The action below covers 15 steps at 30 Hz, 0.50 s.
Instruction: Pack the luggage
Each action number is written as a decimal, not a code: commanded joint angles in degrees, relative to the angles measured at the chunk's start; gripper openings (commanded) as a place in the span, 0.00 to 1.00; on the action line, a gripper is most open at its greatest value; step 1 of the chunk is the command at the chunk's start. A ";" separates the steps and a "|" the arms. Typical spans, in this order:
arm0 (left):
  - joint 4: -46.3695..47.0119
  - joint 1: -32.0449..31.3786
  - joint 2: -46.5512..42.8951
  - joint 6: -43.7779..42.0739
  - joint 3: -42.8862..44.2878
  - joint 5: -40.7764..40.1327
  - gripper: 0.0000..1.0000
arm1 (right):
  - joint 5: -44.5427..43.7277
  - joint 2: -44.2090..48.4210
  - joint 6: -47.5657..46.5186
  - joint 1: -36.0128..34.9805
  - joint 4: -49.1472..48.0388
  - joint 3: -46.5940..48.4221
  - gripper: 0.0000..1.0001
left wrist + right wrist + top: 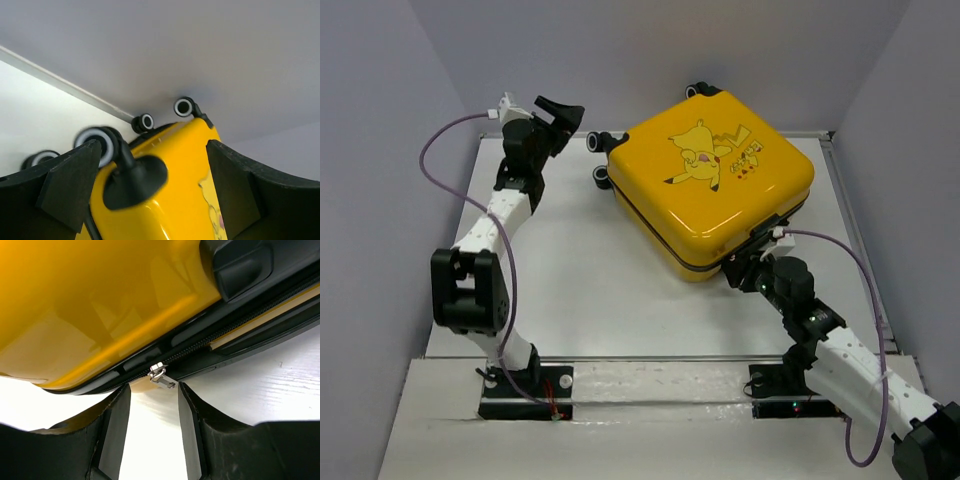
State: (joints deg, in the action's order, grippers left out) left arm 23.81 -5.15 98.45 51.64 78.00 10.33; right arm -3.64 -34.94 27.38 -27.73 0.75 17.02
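The luggage [715, 180] is a yellow hard-shell suitcase with a cartoon Pikachu. It lies flat with its printed face up on the table at the back right, wheels [604, 160] pointing left. My left gripper [560, 112] is open by the wheel end; in the left wrist view its fingers [70, 180] flank a wheel bracket [132, 180] without touching it. My right gripper [748, 262] is open at the suitcase's near edge. In the right wrist view a silver zipper pull [161, 376] hangs from the black zipper trim [200, 347], just beyond the fingertips [117, 405].
The white table [600, 290] sits inside grey walls on three sides. A black handle recess [245, 265] shows on the suitcase edge to the right of the zipper pull. The arm bases are bolted at the near edge [525, 390].
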 commanded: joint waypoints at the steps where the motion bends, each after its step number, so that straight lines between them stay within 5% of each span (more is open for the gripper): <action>1: 14.06 -7.49 -12.92 -0.75 -15.91 -8.91 0.97 | 0.74 -2.32 -0.92 0.13 -4.45 0.65 0.48; 7: 20.92 -18.56 -27.68 -4.60 -40.08 -18.92 0.88 | -2.07 -4.43 -1.45 0.13 -3.66 1.52 0.45; 15: 21.71 -28.85 -33.15 -6.28 -50.48 -21.23 0.58 | -4.36 -8.56 -3.56 0.13 -2.43 5.31 0.44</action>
State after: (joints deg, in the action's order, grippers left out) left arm 39.29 -28.75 67.64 49.06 28.99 -7.31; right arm -5.91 -42.00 26.09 -27.73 -0.14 18.04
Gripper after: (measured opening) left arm 0.620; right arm 0.445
